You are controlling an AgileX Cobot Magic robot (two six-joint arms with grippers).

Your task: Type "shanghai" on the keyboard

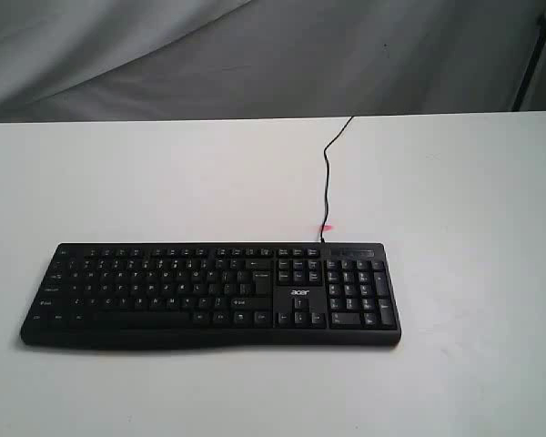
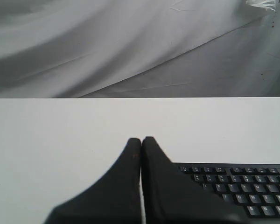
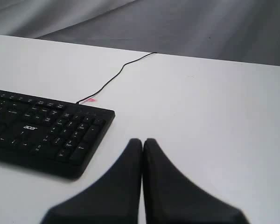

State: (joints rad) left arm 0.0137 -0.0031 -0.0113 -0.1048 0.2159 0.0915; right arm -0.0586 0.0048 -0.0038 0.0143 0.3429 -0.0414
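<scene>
The left gripper (image 2: pixel 141 140) and right gripper (image 3: pixel 142 141) are both clenched on nothing. The wide, flat black plastic keyboard (image 1: pixel 209 293) lies between their fingertips, untouched. The left tips should probably drop squarely onto "s" alone.

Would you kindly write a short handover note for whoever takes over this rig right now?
Left tool: shut and empty, over the bare table off the letter-key end of the keyboard, touching no key.
Right tool: shut and empty, over bare table off the number-pad end.
Keyboard: lies flat on the white table, with its cable running to the far edge.
Done: nothing that shows. No screen is in view and neither tool is on a key.
Left: apparently all of "shanghai", starting with S.
</scene>
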